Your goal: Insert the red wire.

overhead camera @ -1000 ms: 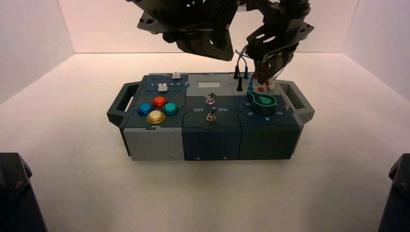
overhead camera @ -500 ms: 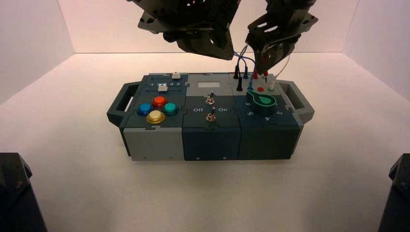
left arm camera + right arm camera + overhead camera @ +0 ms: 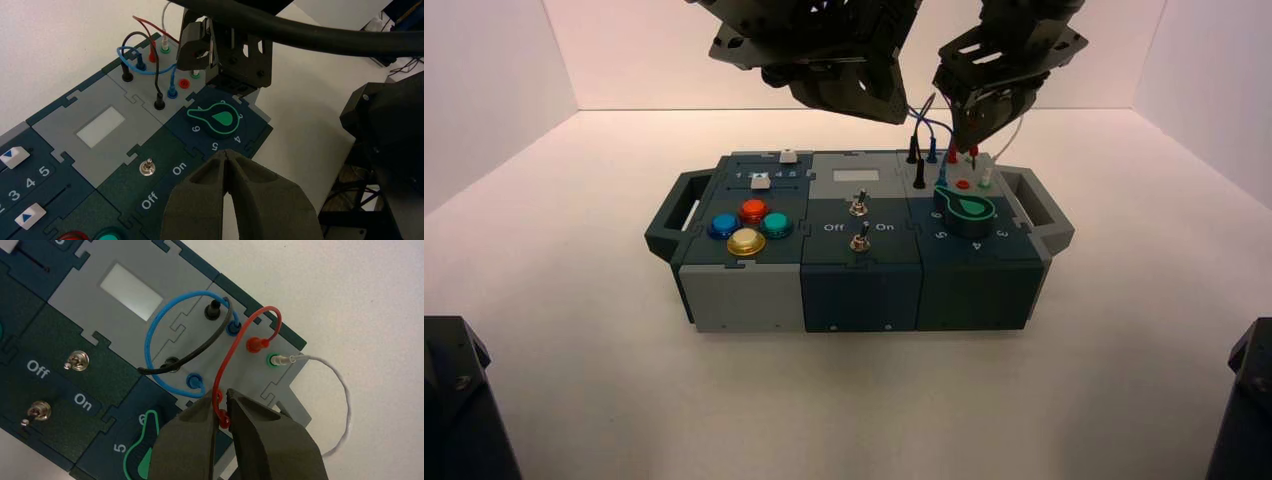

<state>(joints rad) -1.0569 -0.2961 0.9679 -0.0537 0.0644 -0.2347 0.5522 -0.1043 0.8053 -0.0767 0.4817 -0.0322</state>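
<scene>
The red wire [image 3: 227, 355] arches over the grey socket panel [image 3: 190, 345] at the box's right rear. One red plug [image 3: 257, 344] sits in a socket next to the white wire's plug. My right gripper [image 3: 221, 393] is shut on the wire's other red plug [image 3: 223, 419] and holds it above the panel. In the high view this gripper [image 3: 972, 130] hangs over the panel, above a free red socket [image 3: 963, 184]. The free socket also shows in the left wrist view [image 3: 184, 83]. My left gripper [image 3: 227, 154] is shut and empty, hovering above the box's middle.
Blue [image 3: 150, 340], black [image 3: 200, 352] and white [image 3: 340, 390] wires are plugged into the same panel. A green pointer knob [image 3: 969, 208] sits just in front of it. Two toggle switches [image 3: 859, 225] stand mid-box, and coloured buttons [image 3: 749, 225] are on the left.
My right gripper has risen from the socket panel with the red plug between its fingers. The left arm has not moved.
</scene>
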